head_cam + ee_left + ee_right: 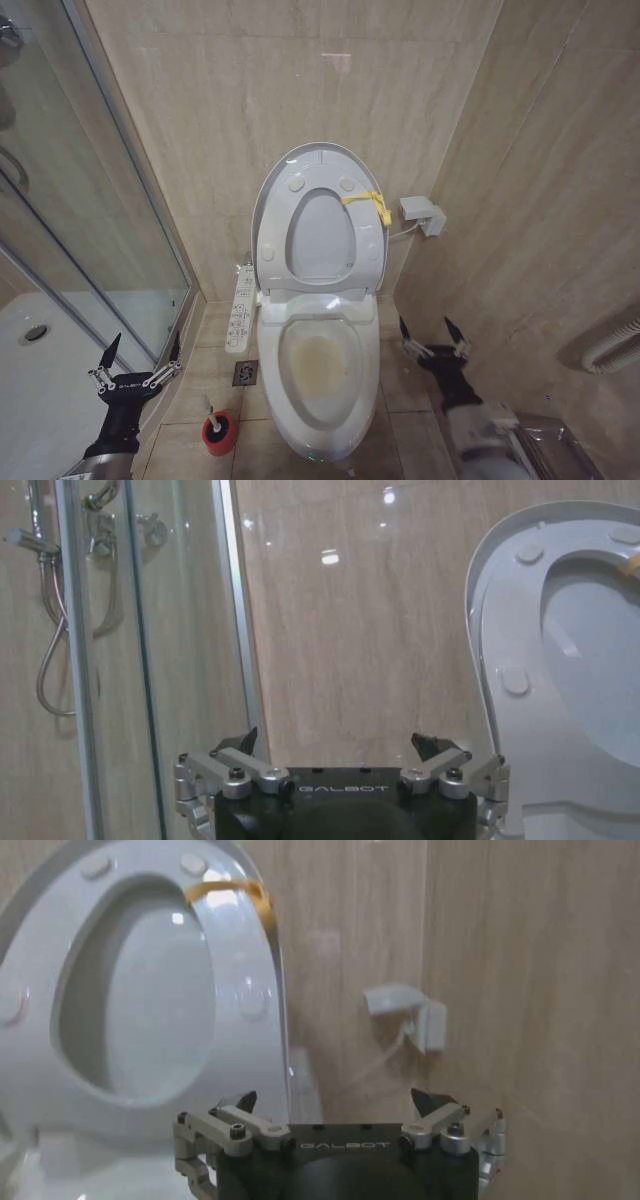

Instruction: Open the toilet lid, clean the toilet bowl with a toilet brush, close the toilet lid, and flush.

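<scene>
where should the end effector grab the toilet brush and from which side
Grip the toilet brush by its thin white handle, above the red holder cup, coming from above. The handle sticks up and leans slightly left, bristles down in the cup. The left end effector, open on that side of the toilet bowl, looks nearest.

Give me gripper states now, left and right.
Left gripper: open, empty, low beside the shower glass.
Right gripper: open, empty, right of the toilet bowl.

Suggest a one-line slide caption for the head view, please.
Toilet lid raised, stained toilet bowl exposed; open left gripper and right gripper flank it, toilet brush in holder.
</scene>
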You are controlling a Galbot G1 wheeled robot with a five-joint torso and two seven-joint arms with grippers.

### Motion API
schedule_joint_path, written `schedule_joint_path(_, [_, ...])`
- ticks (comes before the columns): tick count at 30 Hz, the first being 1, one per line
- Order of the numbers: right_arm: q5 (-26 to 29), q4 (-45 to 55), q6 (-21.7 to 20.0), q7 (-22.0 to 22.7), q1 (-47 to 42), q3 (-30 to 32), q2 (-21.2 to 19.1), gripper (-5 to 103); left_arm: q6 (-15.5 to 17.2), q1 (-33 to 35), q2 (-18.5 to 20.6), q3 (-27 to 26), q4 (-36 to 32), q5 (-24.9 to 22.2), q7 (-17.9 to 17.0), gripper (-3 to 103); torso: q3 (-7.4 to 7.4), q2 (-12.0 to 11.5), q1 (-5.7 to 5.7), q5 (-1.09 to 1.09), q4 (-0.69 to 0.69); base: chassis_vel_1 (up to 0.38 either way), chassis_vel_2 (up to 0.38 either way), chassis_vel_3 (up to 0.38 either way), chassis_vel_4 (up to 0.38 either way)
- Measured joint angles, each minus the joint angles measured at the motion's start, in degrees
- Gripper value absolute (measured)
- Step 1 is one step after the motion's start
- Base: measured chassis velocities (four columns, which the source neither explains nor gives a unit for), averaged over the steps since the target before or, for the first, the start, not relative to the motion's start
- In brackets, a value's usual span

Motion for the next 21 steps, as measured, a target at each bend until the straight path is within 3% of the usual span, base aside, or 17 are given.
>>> schedule_joint_path(6, [0.7, 5.7, -4.1, -2.2, -9.0, 4.2, 0.3, 100, 0.0, 0.0, 0.0, 0.0, 0.0, 0.0, 0.0, 100, 0.00, 0.0, 0.00, -0.02, 0.00, 0.000, 0.000, 0.000, 0.000])
schedule_joint_path(11, [3.2, 5.7, -1.3, -5.0, -9.3, 4.7, 1.7, 100, 0.0, 0.0, 0.0, 0.0, 0.0, 0.0, 0.0, 100, 0.00, 0.0, 0.00, -0.01, 0.01, 0.000, 0.000, 0.000, 0.000])
schedule_joint_path(21, [2.6, 0.3, 1.5, -6.9, -2.4, 1.9, 4.3, 100, 0.0, 0.0, 0.0, 0.0, 0.0, 0.0, 0.0, 100, 0.01, 0.0, 0.00, -0.01, 0.00, 0.000, 0.000, 0.000, 0.000])
